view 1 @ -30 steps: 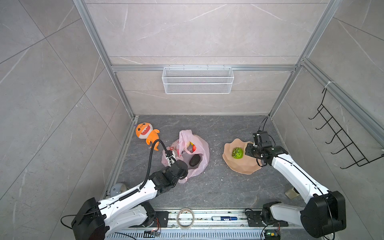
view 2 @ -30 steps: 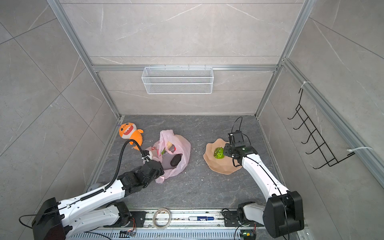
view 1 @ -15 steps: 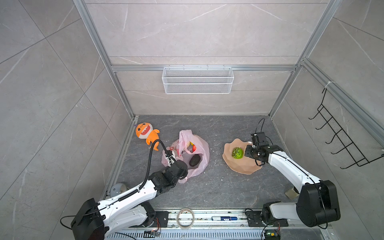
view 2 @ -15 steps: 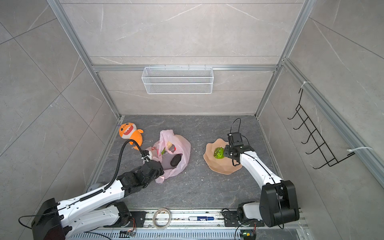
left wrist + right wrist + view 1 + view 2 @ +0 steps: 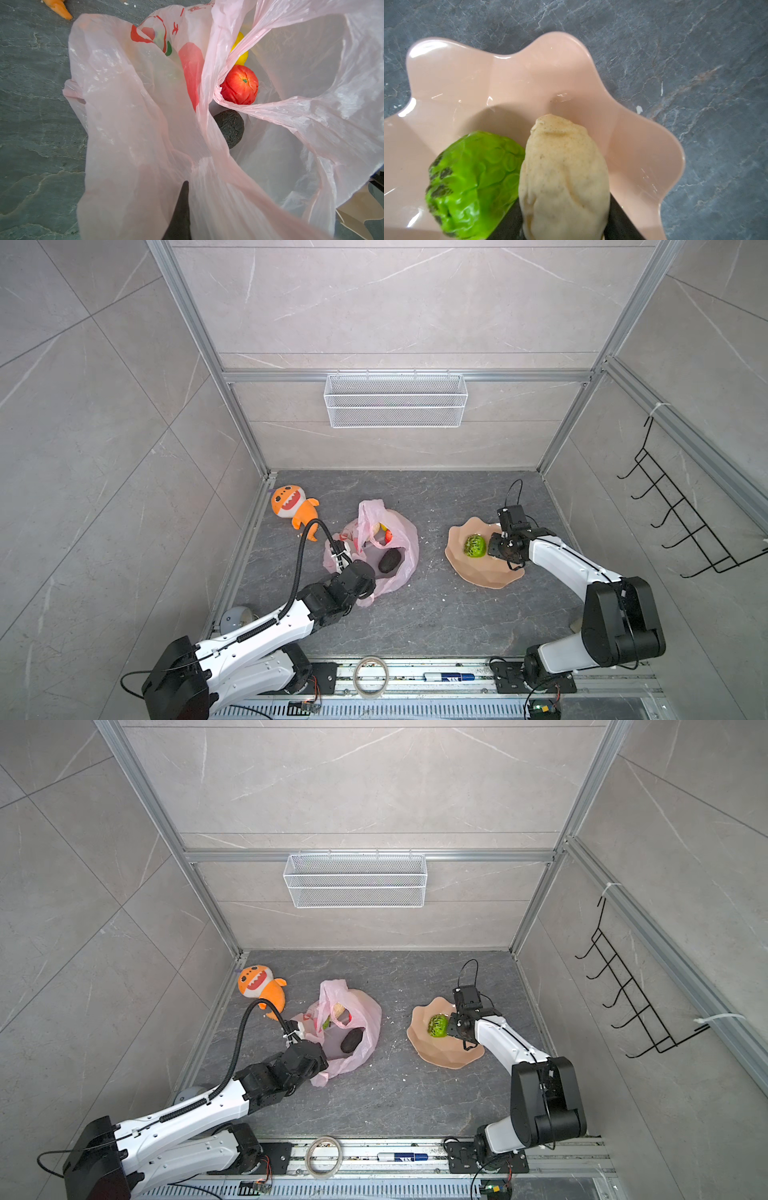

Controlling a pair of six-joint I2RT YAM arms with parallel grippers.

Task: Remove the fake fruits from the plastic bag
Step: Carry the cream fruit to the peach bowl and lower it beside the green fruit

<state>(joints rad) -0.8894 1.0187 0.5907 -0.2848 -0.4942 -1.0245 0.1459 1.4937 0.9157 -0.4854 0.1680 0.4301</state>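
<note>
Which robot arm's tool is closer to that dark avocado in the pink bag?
Left. The left tool pinches the plastic bag right beside the avocado; the right tool is far off over the bowl, holding a cream piece.

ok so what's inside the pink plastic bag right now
In the left wrist view the plastic bag holds a red apple, a dark avocado and a yellow piece, half behind the film. Whatever lies under the crumpled folds is covered and cannot be told.

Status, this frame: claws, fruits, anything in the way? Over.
Left claw shut on plastic bag. Right claw shut on cream piece, over bowl beside green ball. Apple, avocado in bag, folds partly over them.
</note>
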